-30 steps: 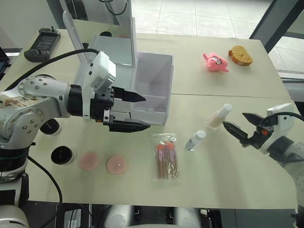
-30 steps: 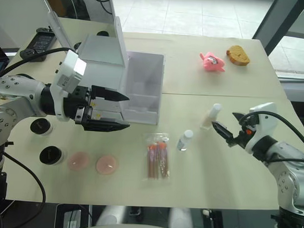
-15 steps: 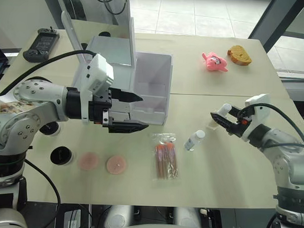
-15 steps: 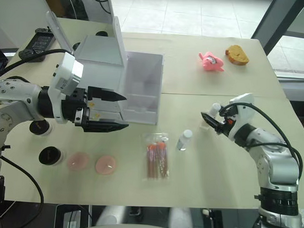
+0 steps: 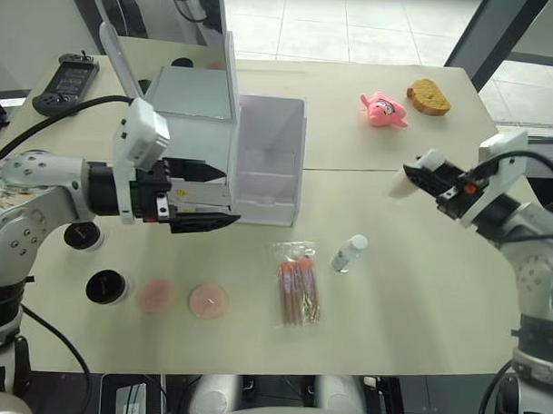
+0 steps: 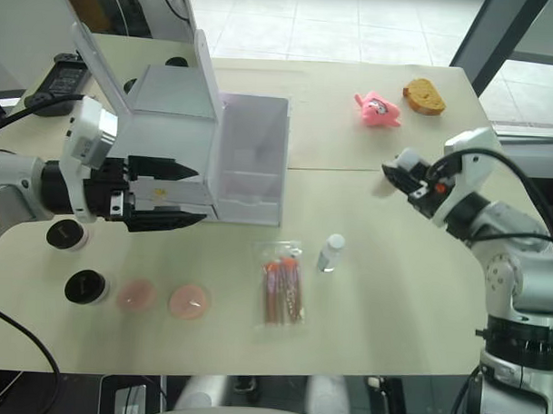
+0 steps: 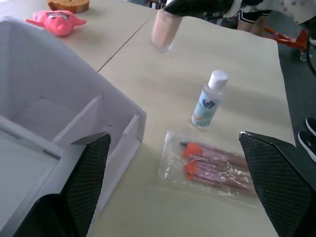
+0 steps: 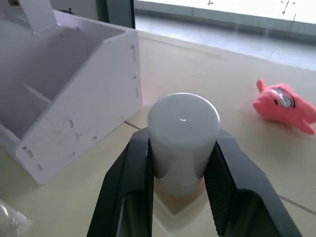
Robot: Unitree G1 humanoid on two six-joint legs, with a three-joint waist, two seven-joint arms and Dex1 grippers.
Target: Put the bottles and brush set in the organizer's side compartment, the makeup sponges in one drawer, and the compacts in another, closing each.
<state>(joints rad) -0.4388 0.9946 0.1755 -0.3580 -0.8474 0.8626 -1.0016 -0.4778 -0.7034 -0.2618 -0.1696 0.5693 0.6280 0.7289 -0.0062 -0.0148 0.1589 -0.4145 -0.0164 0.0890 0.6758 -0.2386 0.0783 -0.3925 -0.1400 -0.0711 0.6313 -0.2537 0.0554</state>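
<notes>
Nearest me on the table (image 5: 418,303), toward seven o'clock, lie the two pink sponges (image 5: 155,296) side by side, with one black-lidded compact (image 5: 104,286) just beside them at their nine o'clock and the other compact (image 5: 81,236) a little farther back. Near the middle, at about six o'clock, the brush packet (image 5: 297,288) lies flat, and the short clear bottle (image 5: 349,253) with the blue label stands just beside it at its two o'clock. My left tool (image 5: 204,197) hangs wide open and empty in front of the organizer's drawers, its black fingers (image 5: 206,223) pointing toward three o'clock, holding nothing. The organizer (image 5: 199,123) sits at about ten o'clock with its mirror lid raised, and its open side bin (image 5: 269,166) is at the end nearer the centre. Out at three o'clock, my right tool (image 5: 434,183) is clamped on the taller beige bottle (image 6: 385,179), lifted off the table and well apart from the side bin; from my right wrist its white cap (image 8: 183,129) sits squarely between my fingers (image 8: 127,190). Far back, at one o'clock, lie a pink plush toy (image 5: 382,111) and a brown biscuit-like thing (image 5: 427,97), and at eleven o'clock a black handheld device (image 5: 70,74).
</notes>
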